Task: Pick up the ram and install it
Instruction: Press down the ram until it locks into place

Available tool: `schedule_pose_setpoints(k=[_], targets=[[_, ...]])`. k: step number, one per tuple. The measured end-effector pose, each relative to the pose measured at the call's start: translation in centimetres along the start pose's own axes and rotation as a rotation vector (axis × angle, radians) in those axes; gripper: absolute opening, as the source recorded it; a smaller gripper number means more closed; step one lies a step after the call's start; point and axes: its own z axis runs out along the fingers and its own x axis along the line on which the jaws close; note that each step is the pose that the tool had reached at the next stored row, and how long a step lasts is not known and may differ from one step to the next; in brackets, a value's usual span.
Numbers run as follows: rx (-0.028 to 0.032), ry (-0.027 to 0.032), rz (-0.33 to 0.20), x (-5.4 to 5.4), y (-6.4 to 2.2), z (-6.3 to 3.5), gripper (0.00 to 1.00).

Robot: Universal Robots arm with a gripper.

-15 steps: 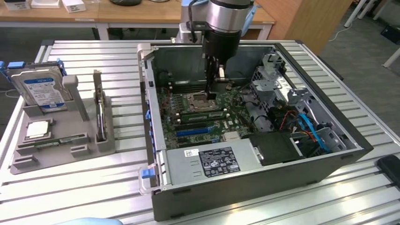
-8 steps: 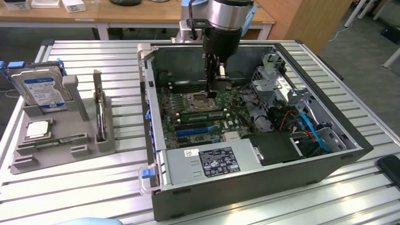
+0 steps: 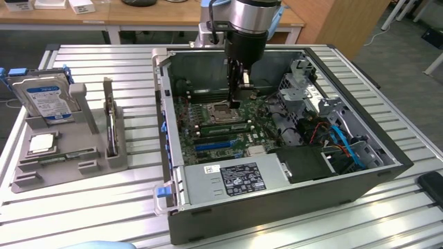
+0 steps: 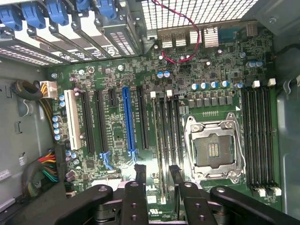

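The hand (image 4: 158,171), fingers a little apart above the ram (image 4: 162,140) on the board (image 4: 114,140), should push straight down, both ends evenly.

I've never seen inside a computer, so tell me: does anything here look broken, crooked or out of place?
Nothing looks damaged or spilled. The one oddity: the processor socket on the motherboard sits empty, while a square silver chip lies in the grey tray outside the case.
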Motion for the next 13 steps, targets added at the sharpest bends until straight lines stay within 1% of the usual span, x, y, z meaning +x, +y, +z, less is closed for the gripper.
schedule_pose_setpoints(k=[4,6,7,8,10,11,13], targets=[[-0.0001,0.0001,0.000,0.00,0.00,0.00,0.33],[0.0000,0.0001,0.000,0.00,0.00,0.00,0.31],[0.0000,0.0001,0.000,0.00,0.00,0.00,0.25],[0.0000,0.0000,0.000,0.00,0.00,0.00,0.25],[0.0000,0.0000,0.000,0.00,0.00,0.00,0.13],[-0.0001,0.0001,0.000,0.00,0.00,0.00,0.10],[0.0000,0.0000,0.000,0.00,0.00,0.00,0.10]])
